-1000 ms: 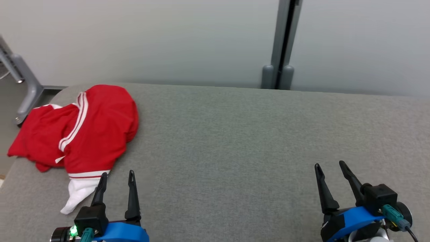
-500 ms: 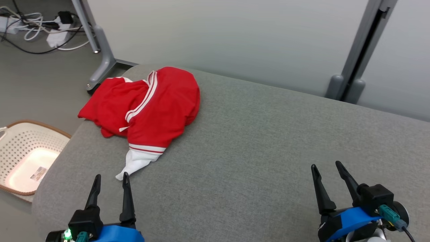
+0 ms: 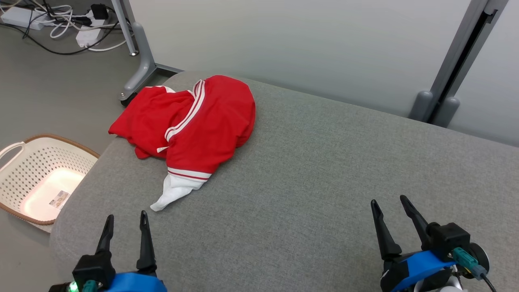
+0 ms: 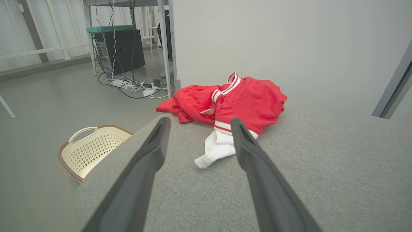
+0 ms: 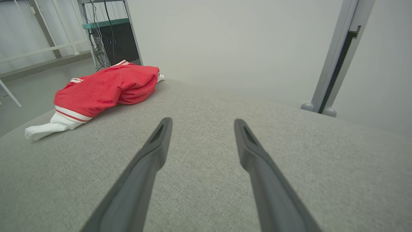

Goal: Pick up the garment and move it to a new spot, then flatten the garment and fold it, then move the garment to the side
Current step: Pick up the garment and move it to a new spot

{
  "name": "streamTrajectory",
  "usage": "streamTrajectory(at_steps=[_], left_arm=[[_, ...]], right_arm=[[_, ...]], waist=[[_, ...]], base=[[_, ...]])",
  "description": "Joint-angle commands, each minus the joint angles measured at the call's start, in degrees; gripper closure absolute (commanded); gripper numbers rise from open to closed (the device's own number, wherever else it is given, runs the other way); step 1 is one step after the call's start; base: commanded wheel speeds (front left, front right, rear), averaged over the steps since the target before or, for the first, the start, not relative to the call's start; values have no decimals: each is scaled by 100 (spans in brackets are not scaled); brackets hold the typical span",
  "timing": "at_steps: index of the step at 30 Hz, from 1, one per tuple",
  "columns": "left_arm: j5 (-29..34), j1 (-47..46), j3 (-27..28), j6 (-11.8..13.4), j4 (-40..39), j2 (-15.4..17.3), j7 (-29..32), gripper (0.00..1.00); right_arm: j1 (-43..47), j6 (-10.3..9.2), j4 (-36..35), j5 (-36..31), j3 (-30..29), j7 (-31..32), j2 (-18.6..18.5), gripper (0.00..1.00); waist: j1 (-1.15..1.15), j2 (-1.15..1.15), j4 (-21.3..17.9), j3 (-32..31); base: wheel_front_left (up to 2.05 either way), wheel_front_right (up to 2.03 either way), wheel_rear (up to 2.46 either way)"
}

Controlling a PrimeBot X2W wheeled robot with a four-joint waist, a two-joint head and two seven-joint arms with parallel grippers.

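Observation:
A crumpled red garment (image 3: 194,121) with white stripes and a white cuff lies at the far left corner of the grey padded surface (image 3: 324,182), partly hanging over its left edge. The same garment (image 4: 244,103) lies ahead of my left fingers in the left wrist view, and the garment (image 5: 106,87) sits far to the left in the right wrist view. My left gripper (image 3: 125,219) is open near the front left, short of the white cuff. Empty and open, my right gripper (image 3: 389,202) hovers at the front right.
A cream perforated laundry basket (image 3: 36,178) stands on the floor left of the surface. Cables and a power strip (image 3: 85,32) lie on the floor at the far left beside a grey table leg (image 3: 140,69). A pale wall and a grey post (image 3: 458,65) run behind.
The head camera has swung left, bringing the basket and floor cables into view. Neither the garment nor the grippers have visibly changed.

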Motion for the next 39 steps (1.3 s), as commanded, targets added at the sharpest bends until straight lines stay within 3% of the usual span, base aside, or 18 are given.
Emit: streamTrajectory(at_steps=[1, 4, 11, 19, 25, 33, 35, 36, 39], left_arm=[[-133, -116, 90, 1, -20, 5, 81, 0], [-235, -389, 165, 49, -350, 18, 326, 0], [-566, -1588, 537, -115, -563, 588, 1515, 0], [-1268, -3008, 965, -335, 563, 1197, 3105, 0], [-1871, -3377, 1229, -471, 1312, 1369, 4021, 0], [-2113, -3140, 1316, -209, 1716, 1444, 4771, 0], [-2199, -3096, 1329, -183, 1749, 1437, 5005, 70], [-2248, -3086, 1329, -187, 1738, 1430, 5093, 100], [-2337, -3056, 1378, -242, 1601, 1441, 5112, 100]], right_arm=[[-8, 13, -5, 5, -1, -2, -32, 0], [-19, 13, -51, -29, -43, 16, -34, 0], [-178, 13, -216, -139, 28, 113, -32, 0], [-474, 12, -441, -253, 186, 185, -32, 0], [-649, 13, -538, -331, 200, 156, -30, 0], [-754, 12, -571, -312, 170, 91, -30, 0], [-757, 12, -545, -277, 165, 60, -30, 0], [-766, 12, -531, -263, 161, 58, -30, 0], [-773, 12, -473, -224, 157, 24, -30, 0]], waist=[[0, 0, -29, 13], [0, 0, -56, 76], [0, 0, -280, 418], [0, 0, -886, 1195], [0, 0, -1441, 1684], [0, 0, -1878, 1935], [0, 0, -1949, 1945], [0, 0, -1972, 1941], [0, 0, -2023, 1876]], base=[[0, 0, 0], [0, 0, 0], [0, 0, 0], [0, 0, 0], [0, 0, 0], [0, 0, 0], [0, 0, 0], [0, 0, 0], [0, 0, 0]])
